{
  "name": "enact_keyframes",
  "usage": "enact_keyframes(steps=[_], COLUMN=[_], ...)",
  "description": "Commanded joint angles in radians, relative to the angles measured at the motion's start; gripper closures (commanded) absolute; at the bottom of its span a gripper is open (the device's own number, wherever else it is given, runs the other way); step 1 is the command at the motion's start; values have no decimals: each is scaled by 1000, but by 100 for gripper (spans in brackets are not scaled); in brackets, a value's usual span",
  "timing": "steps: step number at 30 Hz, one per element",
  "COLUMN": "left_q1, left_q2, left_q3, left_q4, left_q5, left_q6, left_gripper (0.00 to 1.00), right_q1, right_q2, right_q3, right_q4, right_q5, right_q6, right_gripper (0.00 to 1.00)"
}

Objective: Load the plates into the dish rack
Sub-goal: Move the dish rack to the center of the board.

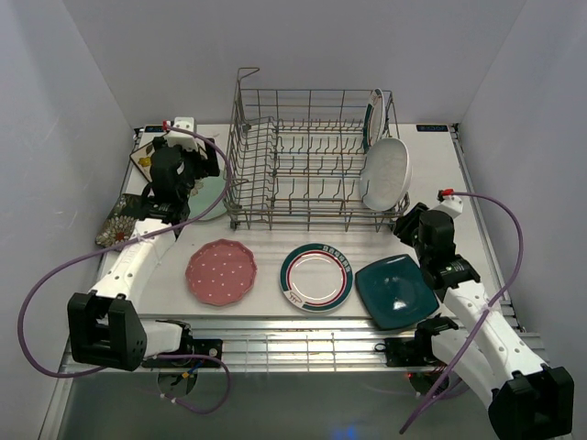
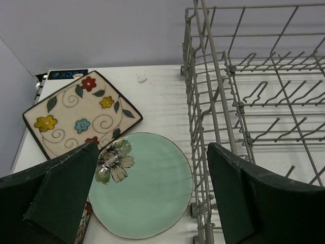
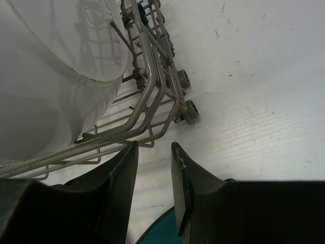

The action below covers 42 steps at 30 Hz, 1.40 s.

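1. The left gripper hangs with its jaws spread wide and nothing between them, right above the mint plate. That plate lies flat on the table, just beside the left wall of the dish rack.
2. The right gripper shows only a narrow gap between its fingers and grips nothing. It sits by the rack's near right corner, over an edge of the dark teal square plate.
3. Two plates already stand at the rack's right end: the white oval plate and a rimmed round plate behind it. The tine rows to their left look free.
4. The mint plate is probably the next pick. Lying flat, it offers only its rim, so the jaws should straddle the edge at a shallow angle.
5. The cream floral plate lies close against its far left side and the rack wires crowd its right, so the near rim looks safest.
6. Once raised, the plate should be tipped upright, carried over the tall wire wall and lowered between two tines before the jaws let go.
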Motion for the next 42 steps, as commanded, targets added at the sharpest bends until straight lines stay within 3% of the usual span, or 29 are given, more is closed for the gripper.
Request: enact_keyframes(steps=[1, 12, 19, 27, 35, 38, 42], left_q1=[3, 5, 5, 5, 3, 3, 3], left_q2=[2, 27, -41, -5, 68, 88, 125], left_q3=[48, 123, 104, 123, 177, 192, 215], left_q4=[-27, -121, -179, -202, -233, -232, -232], left_q5=[60, 126, 192, 267, 284, 292, 295], left_q6=[-54, -77, -91, -97, -97, -91, -89], left_gripper=[2, 2, 2, 9, 29, 44, 47], right_q1=[-25, -32, -32, -32, -32, -32, -32], right_q2=[31, 105, 121, 127, 131, 136, 148], right_q3=[-18, -35, -30, -35, -35, -35, -34], right_q4=[144, 246, 263, 278, 289, 296, 307], right_q5=[-44, -46, -47, -57, -61, -64, -70], right_q6=[4, -3, -9, -10, -13, -12, -15], right_gripper=[62, 64, 65, 65, 66, 66, 66])
